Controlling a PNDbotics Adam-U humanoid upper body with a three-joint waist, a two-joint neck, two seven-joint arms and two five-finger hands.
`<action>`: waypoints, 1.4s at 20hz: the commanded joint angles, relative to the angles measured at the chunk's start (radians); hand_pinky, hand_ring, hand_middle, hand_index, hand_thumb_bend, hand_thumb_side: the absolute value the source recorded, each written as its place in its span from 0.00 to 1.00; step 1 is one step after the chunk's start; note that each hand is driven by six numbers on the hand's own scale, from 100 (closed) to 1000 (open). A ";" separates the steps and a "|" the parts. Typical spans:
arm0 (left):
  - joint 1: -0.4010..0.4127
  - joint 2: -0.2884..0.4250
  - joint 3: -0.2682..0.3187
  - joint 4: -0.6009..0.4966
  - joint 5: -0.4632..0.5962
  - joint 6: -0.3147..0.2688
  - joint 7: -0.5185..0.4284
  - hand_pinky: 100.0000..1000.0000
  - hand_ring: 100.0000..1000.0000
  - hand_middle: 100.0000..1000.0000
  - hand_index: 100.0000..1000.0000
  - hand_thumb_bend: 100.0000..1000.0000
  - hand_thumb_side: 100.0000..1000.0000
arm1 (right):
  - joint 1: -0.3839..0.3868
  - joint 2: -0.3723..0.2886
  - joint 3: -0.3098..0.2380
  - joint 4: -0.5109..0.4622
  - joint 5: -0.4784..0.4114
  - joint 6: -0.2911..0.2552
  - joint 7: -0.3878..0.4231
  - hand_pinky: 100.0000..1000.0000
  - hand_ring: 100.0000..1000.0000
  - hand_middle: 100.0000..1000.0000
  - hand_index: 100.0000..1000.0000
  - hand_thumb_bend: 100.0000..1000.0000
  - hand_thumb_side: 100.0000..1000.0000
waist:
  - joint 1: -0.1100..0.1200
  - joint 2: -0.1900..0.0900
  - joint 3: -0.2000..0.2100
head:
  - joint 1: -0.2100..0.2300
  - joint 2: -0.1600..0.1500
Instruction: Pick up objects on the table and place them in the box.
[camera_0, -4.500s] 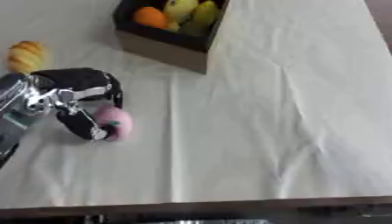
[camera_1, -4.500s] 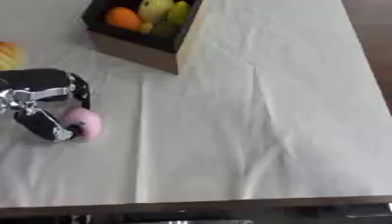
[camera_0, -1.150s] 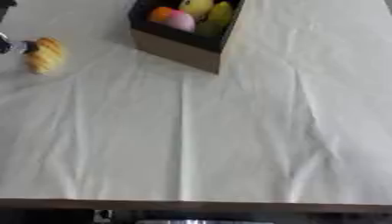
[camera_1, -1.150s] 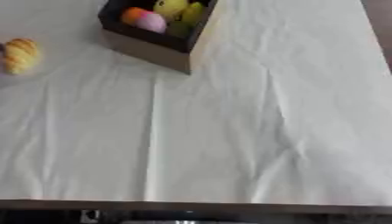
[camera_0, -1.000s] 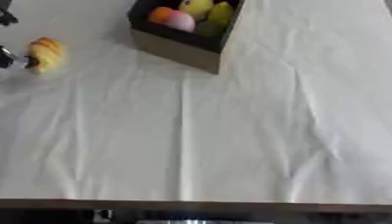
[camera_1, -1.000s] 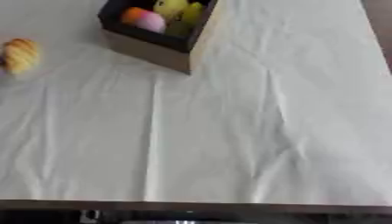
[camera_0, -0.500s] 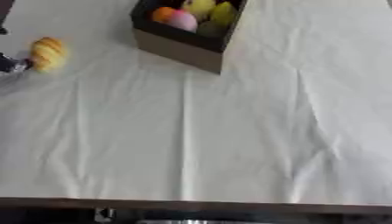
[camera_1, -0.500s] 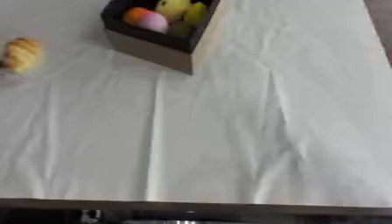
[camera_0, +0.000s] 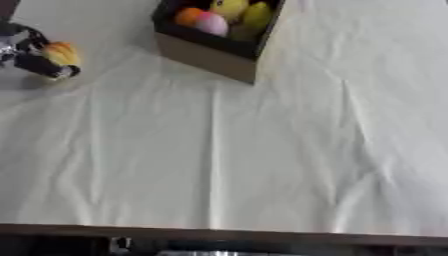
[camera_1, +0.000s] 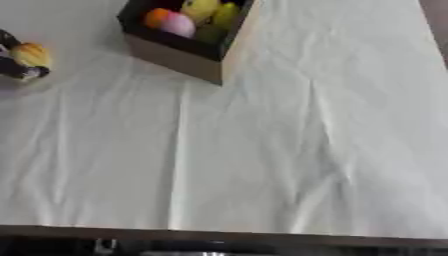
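A dark open box with tan outer walls stands at the top, left of centre. In it lie an orange fruit, a pink round thing and yellow and yellow-green fruit. At the far left edge an orange-yellow ribbed object rests on the white cloth. My left hand reaches in from the left edge. One black finger curls below the object and another shows above it, so the hand holds it from both sides. The rest of the hand is cut off. My right hand is not visible.
The white creased tablecloth covers most of the table. The table's front edge runs along the bottom, with dark floor below it.
The pink round thing that my left hand held 4.5 s ago now lies in the box. The left hand has come back in at the left edge and closed round the orange-yellow object.
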 joint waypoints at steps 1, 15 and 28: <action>-0.017 0.023 0.011 -0.014 -0.054 0.012 0.017 0.82 0.88 0.80 0.85 0.47 0.36 | -0.007 -0.025 -0.013 -0.015 -0.004 0.004 -0.001 0.81 0.68 0.62 0.75 0.00 0.61 | 0.007 -0.028 0.000 | 0.004 0.004; 0.039 0.066 0.046 -0.118 -0.062 0.050 -0.028 0.81 0.87 0.79 0.84 0.47 0.36 | -0.003 -0.021 -0.014 -0.015 -0.007 0.006 -0.002 0.81 0.68 0.62 0.75 0.00 0.62 | 0.005 -0.028 0.007 | 0.004 0.004; 0.027 0.026 0.046 -0.053 -0.091 0.031 -0.040 0.76 0.82 0.73 0.65 0.23 0.01 | 0.000 -0.015 -0.016 -0.015 -0.012 0.007 -0.006 0.81 0.68 0.62 0.75 0.00 0.63 | 0.000 -0.027 0.003 | 0.009 0.004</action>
